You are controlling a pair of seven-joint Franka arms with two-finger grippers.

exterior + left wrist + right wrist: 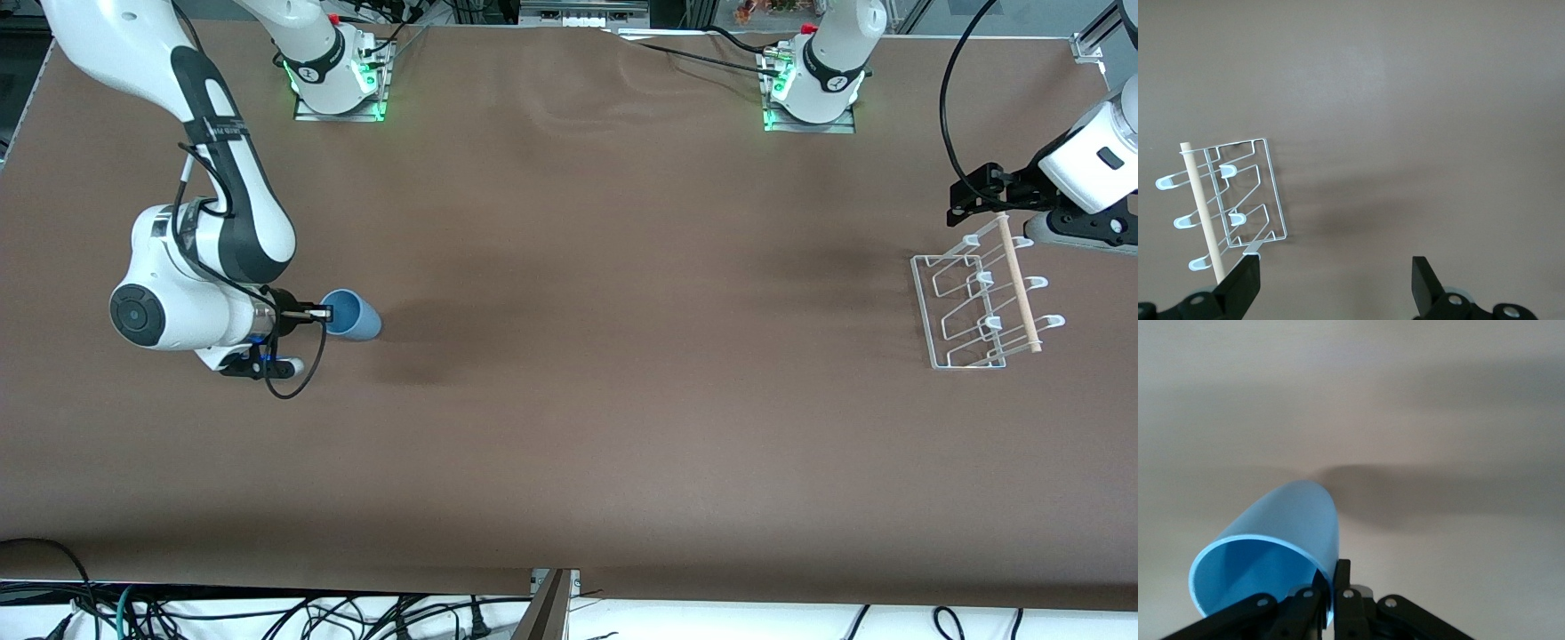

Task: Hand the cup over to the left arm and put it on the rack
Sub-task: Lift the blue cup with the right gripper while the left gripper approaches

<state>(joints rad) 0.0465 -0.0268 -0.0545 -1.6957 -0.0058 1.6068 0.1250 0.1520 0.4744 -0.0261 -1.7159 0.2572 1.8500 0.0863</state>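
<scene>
The light-blue cup [357, 317] is tipped on its side over the table toward the right arm's end, its mouth facing the right gripper [322, 313]. That gripper [1333, 577] is shut on the cup [1291, 513], pinching its rim wall with one finger inside and one outside. The cup is held up off the cloth. The white wire rack [978, 307] with its wooden dowel [1019, 284] stands toward the left arm's end. The left gripper [971, 191] hangs open and empty over the table beside the rack [1248, 200]; its black fingers [1245, 287] frame bare cloth around the left gripper [1336, 283].
A brown cloth [569, 427] covers the table, with wrinkles [640, 80] between the two arm bases [338, 84] [811, 89]. Loose cables [267, 613] hang below the edge nearest the front camera.
</scene>
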